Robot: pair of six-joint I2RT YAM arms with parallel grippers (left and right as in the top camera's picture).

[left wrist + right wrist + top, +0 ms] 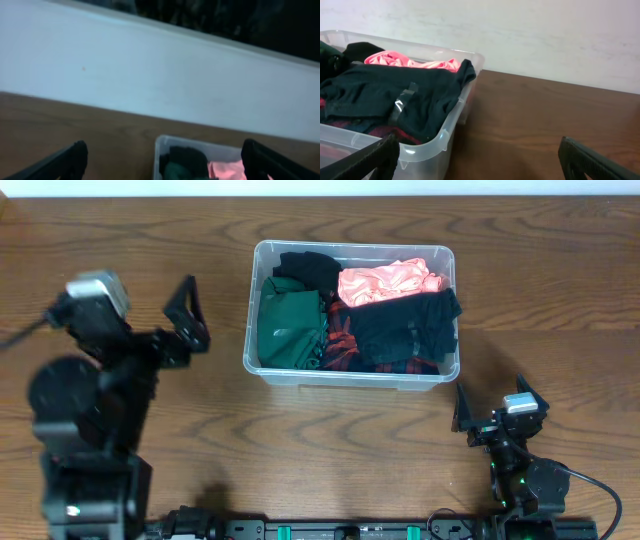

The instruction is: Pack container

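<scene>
The clear plastic container (350,370) stands at the middle back of the table, filled with folded clothes: a green garment (290,330), a pink one (385,280), black ones (410,320) and a red plaid piece (345,345). My left gripper (190,315) is open and empty, raised to the left of the container; its wrist view shows the container's corner (160,150) between the fingers. My right gripper (495,415) is open and empty near the front right, below the container's right corner (445,140).
The wooden table (330,450) runs out to a white wall (545,35) behind it. The left arm's bulk (90,410) stands over the front left of the table.
</scene>
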